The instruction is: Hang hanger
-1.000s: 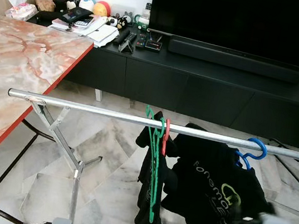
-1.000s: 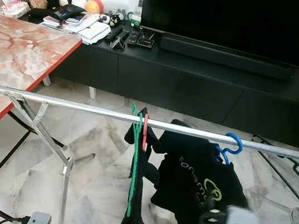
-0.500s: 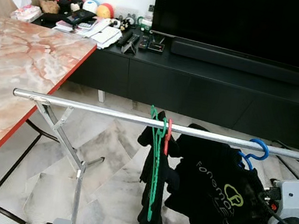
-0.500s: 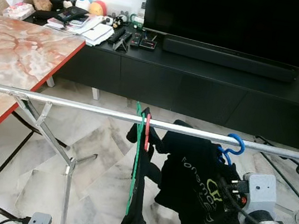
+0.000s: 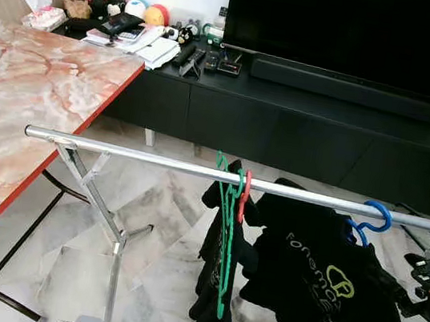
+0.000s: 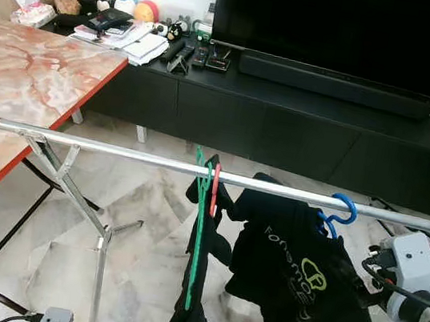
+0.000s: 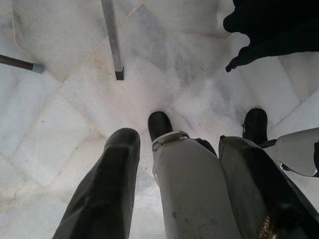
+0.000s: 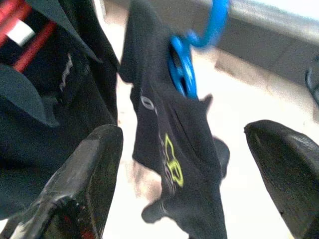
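Blue hanger [image 6: 338, 214] bearing a black shirt [image 6: 301, 291], hooked over the horizontal metal rail [image 6: 119, 152] near its right end, body hanging downward; right gripper [image 8: 184, 174] just beside it, fingers spread wide and empty; left gripper [image 7: 184, 164] spread, aimed floorward.

Right arm [image 6: 419, 309]: I see its silver forearm and grey wrist block raised at my lower right, reaching forward; right gripper [image 8: 184, 179]: two black fingers [image 8: 82, 184] spread wide apart, nothing between them. Left gripper [image 7: 184, 184]: I have it hanging idle, pointing straight down, black fingers [image 7: 107, 189] parted, above my own legs and black feet [image 7: 160, 124].
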Available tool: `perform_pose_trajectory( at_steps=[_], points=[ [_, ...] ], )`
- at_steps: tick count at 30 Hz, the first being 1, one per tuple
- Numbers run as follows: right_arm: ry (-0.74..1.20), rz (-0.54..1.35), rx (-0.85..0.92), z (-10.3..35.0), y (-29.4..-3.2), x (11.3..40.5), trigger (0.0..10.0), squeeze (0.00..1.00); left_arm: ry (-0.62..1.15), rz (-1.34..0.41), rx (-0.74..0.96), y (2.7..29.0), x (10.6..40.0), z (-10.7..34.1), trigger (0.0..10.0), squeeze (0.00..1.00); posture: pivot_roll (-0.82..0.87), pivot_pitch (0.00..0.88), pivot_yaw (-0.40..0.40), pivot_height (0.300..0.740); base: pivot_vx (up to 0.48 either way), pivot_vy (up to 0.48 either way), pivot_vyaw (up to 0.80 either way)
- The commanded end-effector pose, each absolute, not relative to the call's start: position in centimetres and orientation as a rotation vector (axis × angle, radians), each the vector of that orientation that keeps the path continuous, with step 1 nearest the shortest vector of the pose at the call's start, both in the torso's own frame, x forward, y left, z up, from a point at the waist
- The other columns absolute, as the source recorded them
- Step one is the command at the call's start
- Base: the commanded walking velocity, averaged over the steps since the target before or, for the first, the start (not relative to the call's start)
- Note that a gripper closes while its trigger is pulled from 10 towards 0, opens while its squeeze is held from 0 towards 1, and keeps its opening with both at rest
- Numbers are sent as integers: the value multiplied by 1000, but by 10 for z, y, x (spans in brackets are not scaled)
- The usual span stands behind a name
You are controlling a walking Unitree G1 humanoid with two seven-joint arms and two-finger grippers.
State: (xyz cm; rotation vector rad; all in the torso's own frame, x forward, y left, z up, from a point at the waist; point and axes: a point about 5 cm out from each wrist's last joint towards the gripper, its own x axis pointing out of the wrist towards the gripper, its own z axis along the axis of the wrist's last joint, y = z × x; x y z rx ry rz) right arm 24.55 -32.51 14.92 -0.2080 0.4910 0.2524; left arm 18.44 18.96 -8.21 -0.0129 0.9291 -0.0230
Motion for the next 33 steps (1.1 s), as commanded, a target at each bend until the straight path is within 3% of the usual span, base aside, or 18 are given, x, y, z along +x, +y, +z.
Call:
perform_pose_trajectory(
  at_steps=[1,9,15,33],
  points=[
    [513,234,-238,150,-332,246,10000,0,970,-23,-12,191,177,-86,10000,0,-131,165,-16,740,0,0,0],
    [445,217,-248,143,-327,259,10000,0,969,-19,-17,190,177,-86,10000,0,-124,171,-18,740,0,0,0],
    [391,231,-147,135,-322,267,10000,0,969,-19,-19,190,177,-86,10000,0,-119,176,-20,740,0,0,0],
    [239,278,-274,140,-306,310,10000,0,965,-18,-23,190,178,-86,10000,0,-104,179,-16,740,0,0,0]
  ],
)
